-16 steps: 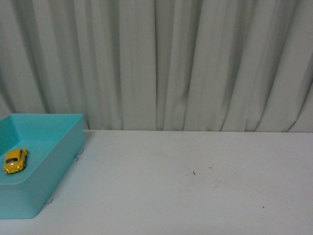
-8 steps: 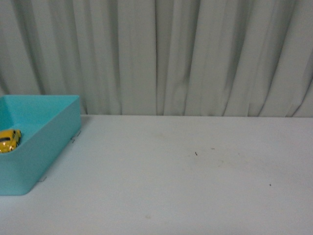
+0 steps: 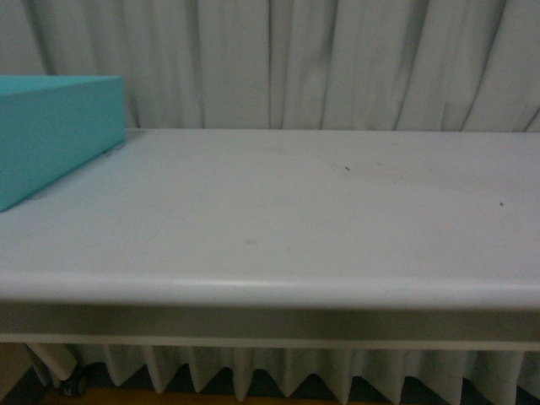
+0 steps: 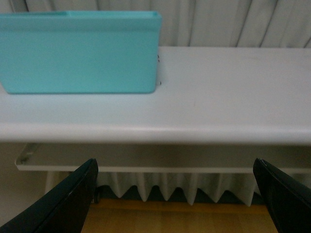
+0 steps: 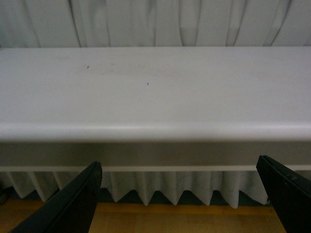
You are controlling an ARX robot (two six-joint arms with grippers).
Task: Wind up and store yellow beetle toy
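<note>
- From the front view we see the white counter from a low angle, with its rounded front edge across the lower part of the picture and a pleated grey curtain behind it.
- A teal bin stands on the counter's far left; only its outer walls show from this height.
- We cannot see the yellow beetle toy in any view; the bin's inside is hidden, so we cannot tell where the toy lies.
- Neither arm appears in the front view.
- In the left wrist view the left pincer sits below the counter's edge, pointing level toward it, with its dark fingers spread wide and nothing between them. The teal bin stands on the counter ahead of it.
- In the right wrist view the right pincer is posed the same way, low in front of the counter's edge, its fingers spread wide on nothing.
- Below the counter in both wrist views we see a pleated white skirt and a strip of wooden floor.
</note>
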